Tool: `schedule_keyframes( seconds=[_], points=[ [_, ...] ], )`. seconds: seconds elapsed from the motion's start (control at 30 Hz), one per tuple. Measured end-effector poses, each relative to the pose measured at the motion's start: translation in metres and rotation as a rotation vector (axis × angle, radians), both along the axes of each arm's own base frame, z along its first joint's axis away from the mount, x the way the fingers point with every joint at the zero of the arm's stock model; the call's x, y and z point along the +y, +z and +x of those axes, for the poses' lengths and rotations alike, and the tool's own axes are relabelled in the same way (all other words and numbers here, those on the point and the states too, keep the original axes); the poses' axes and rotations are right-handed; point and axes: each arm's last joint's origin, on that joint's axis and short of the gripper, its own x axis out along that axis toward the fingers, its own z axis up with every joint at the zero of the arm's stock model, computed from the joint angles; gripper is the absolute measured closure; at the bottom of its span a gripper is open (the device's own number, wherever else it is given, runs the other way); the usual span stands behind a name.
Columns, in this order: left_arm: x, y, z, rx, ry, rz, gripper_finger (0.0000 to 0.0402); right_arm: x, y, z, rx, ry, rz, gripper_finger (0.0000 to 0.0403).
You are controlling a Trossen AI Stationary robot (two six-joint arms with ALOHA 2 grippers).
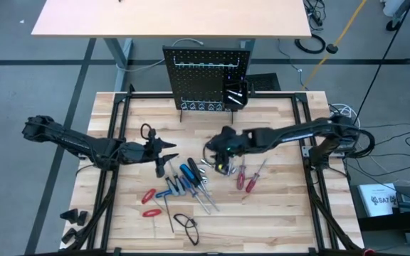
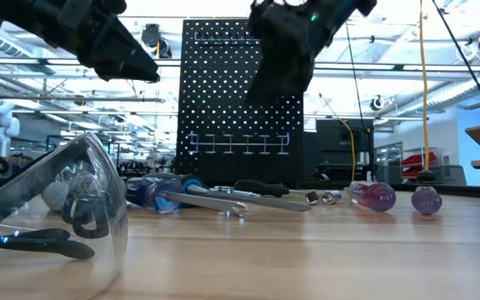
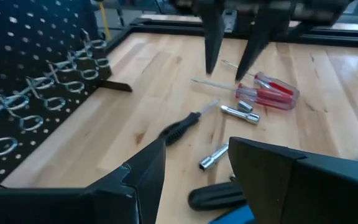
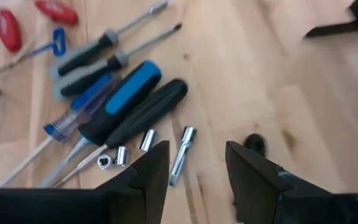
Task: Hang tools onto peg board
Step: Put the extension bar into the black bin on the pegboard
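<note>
The tools (image 1: 191, 181) lie loose in a scatter at the centre and lower centre of the high view, none yet hung: a blue-handled screwdriver (image 4: 120, 99) and a black-handled screwdriver (image 4: 143, 112) side by side and touching, two slimmer drivers just above them in the right wrist view, a silver extension bit (image 4: 180, 154) and small sockets (image 4: 118, 155) at their near end, and red-handled screwdrivers (image 1: 246, 176) a little to the right in the high view. All of these I judge stiff, light and unbreakable. The moulded handles should give good purchase; the polished shafts and sockets are likely to slip and roll, so I would take a driver across the handle, near the shaft end, leaving the blade free to drop through a ring. The peg board (image 1: 208, 75) stands upright at upper centre of the high view, well apart from the scatter, with a row of empty wire rings (image 3: 73, 81) along its lower part. My right pincer (image 4: 194, 168) is moving well above the worktop, fingers apart and empty. My left pincer (image 3: 194, 165) hovers at centre left of the high view, fingers likewise apart and empty. The worktop (image 1: 283, 206) also carries safety glasses (image 2: 57, 200) at its lower edge in the high view.
</note>
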Motion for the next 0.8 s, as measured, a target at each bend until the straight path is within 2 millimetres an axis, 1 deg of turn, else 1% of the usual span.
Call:
schedule_keyframes(
  seconds=[0.1,0.17,0.27,0.37,0.6,0.8],
  points=[
    [-0.001,0.0,0.0,0.005,-0.047,-0.019,0.0217,0.003,-0.021,0.011,0.026,0.001,0.003,0.0254],
    [-0.002,-0.001,0.0,0.01,-0.071,-0.02,0.0217,0.002,-0.036,0.019,0.037,-0.031,0.013,0.0254],
    [-0.002,-0.001,0.0,0.012,-0.082,-0.024,0.0217,0.001,-0.052,0.025,0.053,-0.095,-0.009,0.0254],
    [-0.002,-0.001,0.0,0.015,-0.083,-0.023,0.0217,0.001,-0.065,0.028,0.083,-0.105,-0.014,0.0254],
    [-0.002,-0.004,-0.001,0.054,-0.083,-0.015,0.0217,0.005,-0.08,0.032,0.1,-0.132,0.016,0.0254],
    [-0.002,-0.005,-0.001,0.057,-0.083,-0.014,0.0217,0.018,-0.089,0.038,0.072,-0.102,0.02,0.0254]
  ],
)
